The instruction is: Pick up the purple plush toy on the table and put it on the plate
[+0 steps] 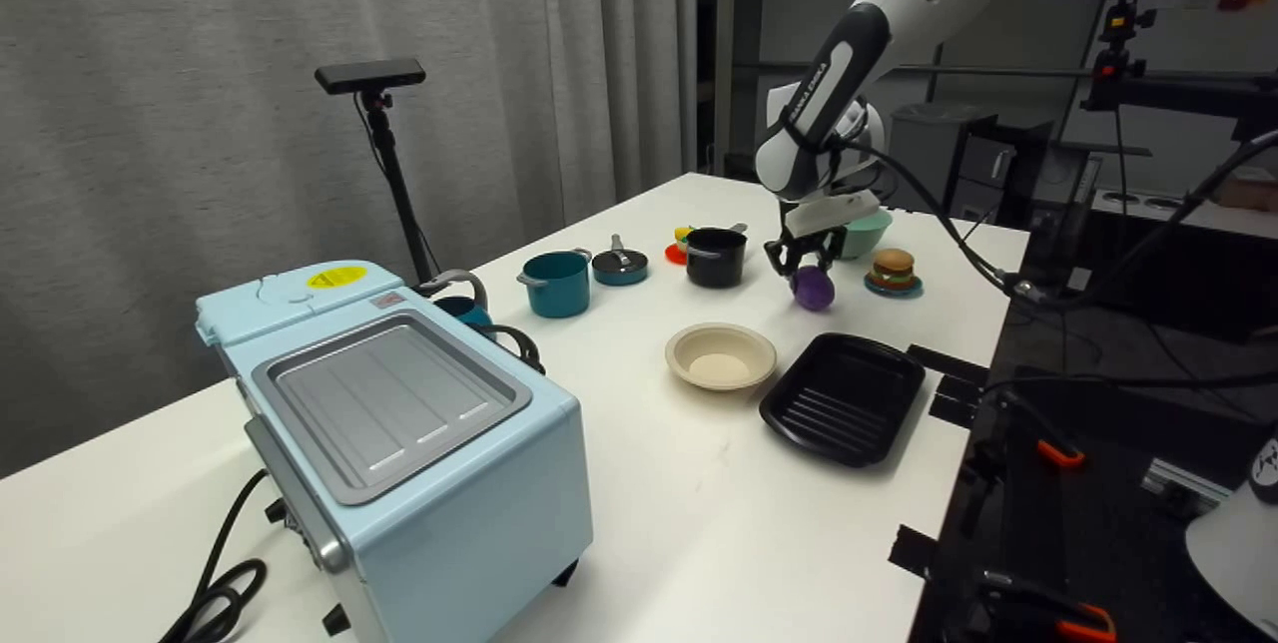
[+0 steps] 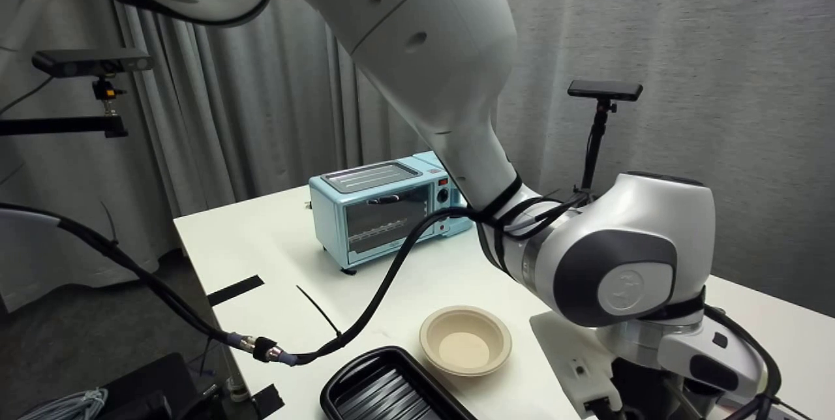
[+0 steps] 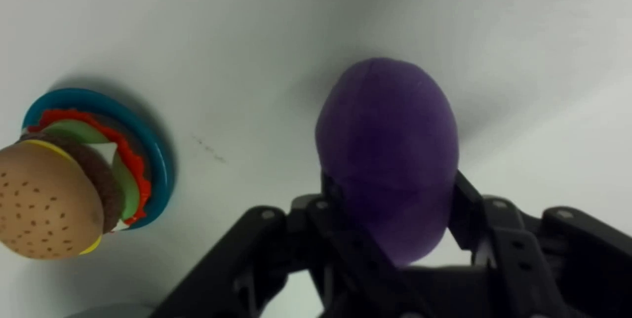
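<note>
The purple plush toy (image 1: pixel 813 290) is a roundish dark-purple lump near the far right part of the white table (image 1: pixel 659 503). My gripper (image 1: pixel 802 259) points down, with its fingers pressed against both sides of the toy. In the wrist view, the toy (image 3: pixel 387 125) sits between the two black fingers (image 3: pixel 392 194), which touch it left and right. Whether the toy touches the table or hangs just above it, I cannot tell. The plate (image 1: pixel 720 359), a cream round dish, stands apart from the toy; it also shows in an exterior view (image 2: pixel 466 342), where the toy is out of view.
A black ridged tray (image 1: pixel 844 398) lies beside the plate. A burger toy (image 1: pixel 892 270) on a teal dish and a pale green bowl (image 1: pixel 865 234) are close to the gripper. A black pot (image 1: pixel 715 259), teal pot (image 1: pixel 557 286) and blue toaster oven (image 1: pixel 479 523) also stand there.
</note>
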{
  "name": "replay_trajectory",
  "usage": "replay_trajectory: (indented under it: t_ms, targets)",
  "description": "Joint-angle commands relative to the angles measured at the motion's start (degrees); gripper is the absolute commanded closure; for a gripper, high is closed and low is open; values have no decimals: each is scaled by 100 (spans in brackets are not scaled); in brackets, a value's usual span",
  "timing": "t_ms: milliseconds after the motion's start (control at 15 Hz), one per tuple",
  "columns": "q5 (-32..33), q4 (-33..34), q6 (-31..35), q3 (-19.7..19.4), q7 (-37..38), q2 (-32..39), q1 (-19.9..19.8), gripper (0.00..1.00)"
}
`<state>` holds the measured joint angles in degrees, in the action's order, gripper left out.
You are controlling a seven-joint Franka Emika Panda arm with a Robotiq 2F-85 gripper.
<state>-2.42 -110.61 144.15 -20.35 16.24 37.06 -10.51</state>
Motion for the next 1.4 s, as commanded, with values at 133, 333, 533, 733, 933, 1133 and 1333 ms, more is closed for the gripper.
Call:
replay_trajectory:
  t_ms: [133, 333, 533, 733, 933, 1133, 1333]
  targets:
    - [113, -92, -56, 118, 55, -511, 111, 90]
    - [118, -202, -17, 273, 0, -877, 222, 94]
    - [129, -300, 25, 470, -48, -1205, 340, 94]
    - [147, -366, 11, 668, -80, -1392, 481, 95]
    - [147, -498, 20, 864, -130, -1494, 609, 95]
    - [166, -622, 21, 1027, -174, -1484, 731, 95]
    - [177, -724, -52, 1139, -226, -1407, 813, 95]
